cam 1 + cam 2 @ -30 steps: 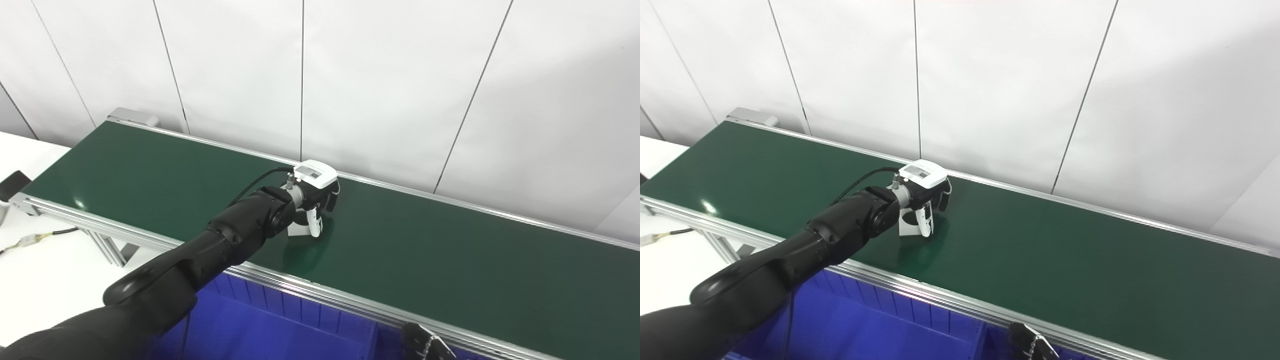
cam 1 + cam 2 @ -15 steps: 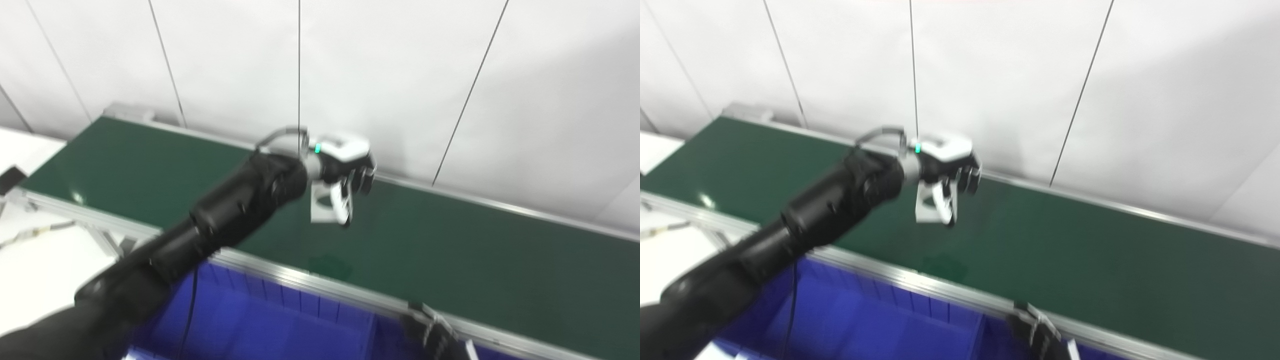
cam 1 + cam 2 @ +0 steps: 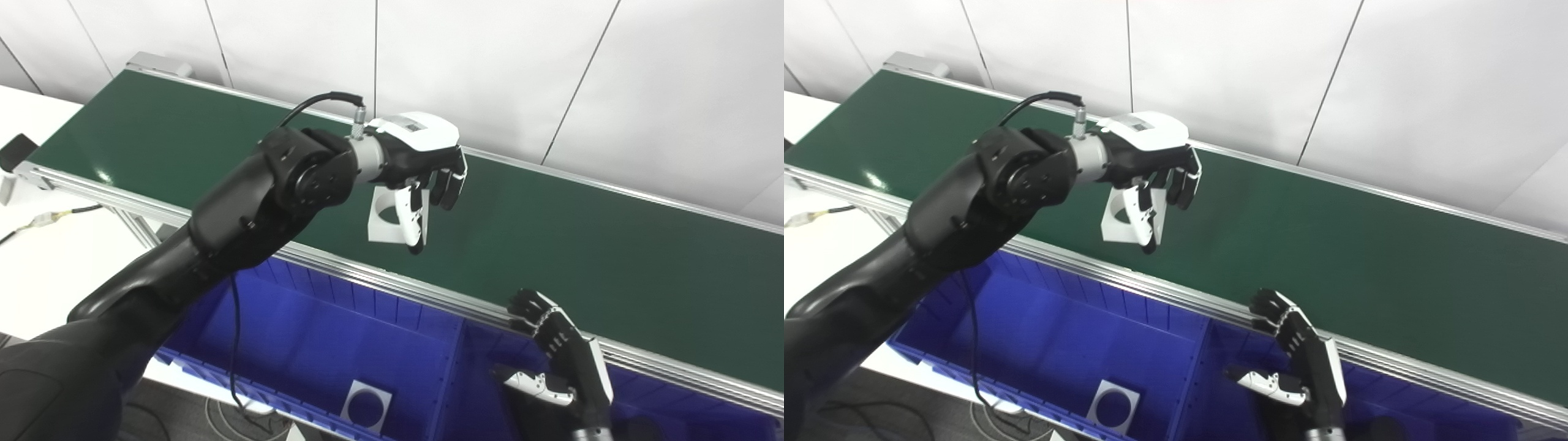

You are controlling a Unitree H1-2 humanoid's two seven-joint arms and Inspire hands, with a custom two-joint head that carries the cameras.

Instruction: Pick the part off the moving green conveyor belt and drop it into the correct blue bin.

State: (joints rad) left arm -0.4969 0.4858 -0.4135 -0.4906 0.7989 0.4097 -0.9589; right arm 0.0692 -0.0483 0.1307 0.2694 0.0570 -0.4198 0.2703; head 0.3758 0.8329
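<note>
Part [image 3: 387, 218] hangs mid-frame in the left hand [image 3: 418, 160], a white square plate with a round hole, clear of the belt [image 3: 551, 233]. Thumb and fingers [image 3: 411, 215] pinch it at its right edge, plate dangling below the palm, tilted, seen against the green just above the belt's near rail [image 3: 343, 269]. The other fingers curl loosely to the right of it, touching nothing. Down at the lower right, the right hand [image 3: 560, 358] sits spread and empty, fingers pointing up toward the rail, thumb out to the left, hovering over the right-hand bin [image 3: 484, 343]. Lower centre, the left bin [image 3: 318, 343] has a second white plate [image 3: 365, 405] with a round hole lying flat on its floor near the front wall. A divider wall separates the two bins. White panels fill the top of the frame behind the belt.
</note>
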